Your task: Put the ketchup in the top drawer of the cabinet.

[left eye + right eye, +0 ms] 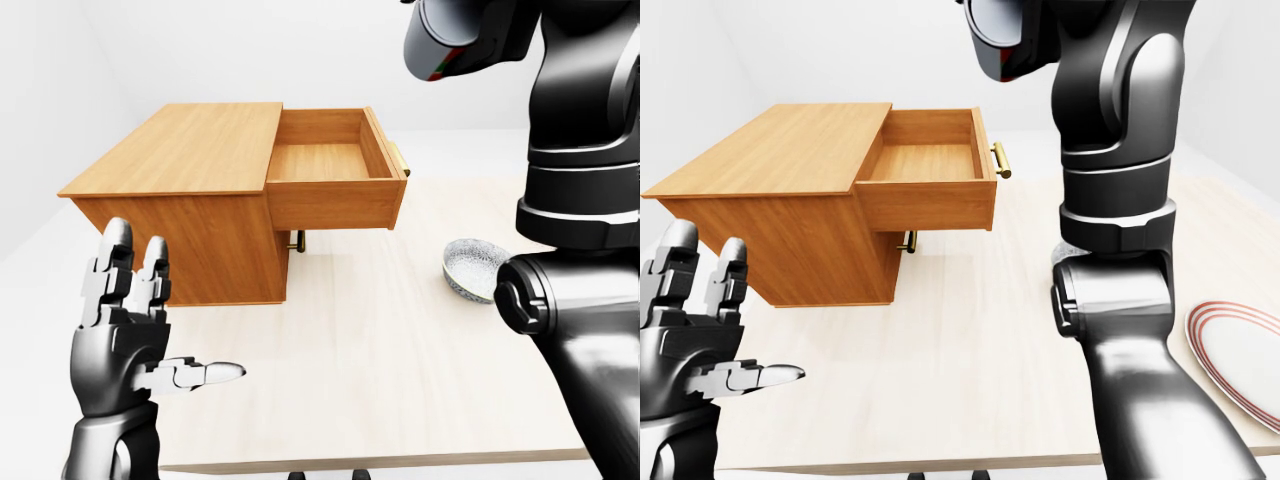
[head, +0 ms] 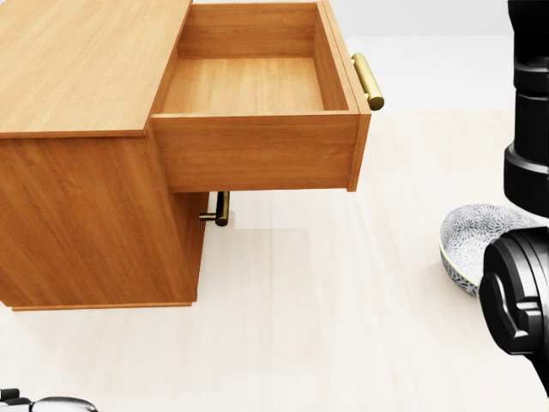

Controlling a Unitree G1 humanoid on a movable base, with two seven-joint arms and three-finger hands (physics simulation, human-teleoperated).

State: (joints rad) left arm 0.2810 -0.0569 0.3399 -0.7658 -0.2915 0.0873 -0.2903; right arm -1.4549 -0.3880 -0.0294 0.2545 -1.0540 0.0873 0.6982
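The wooden cabinet (image 1: 190, 150) stands at the table's left, and its top drawer (image 1: 320, 162) is pulled out and empty, brass handle (image 2: 368, 80) to the right. My right hand (image 1: 447, 45) is raised high at the top of the eye views, above and right of the drawer. It is closed round the ketchup (image 1: 441, 71), of which only a red and green sliver shows under the palm. In the head view the hand is out of sight and only the dark arm shows at the right edge. My left hand (image 1: 170, 310) is open at the lower left, fingers spread and holding nothing.
A patterned bowl (image 1: 472, 268) sits on the pale table (image 1: 350, 350) right of the cabinet, beside my right arm. A red-rimmed white plate (image 1: 1240, 350) lies at the far right. A lower drawer's brass handle (image 2: 221, 209) sticks out under the open drawer.
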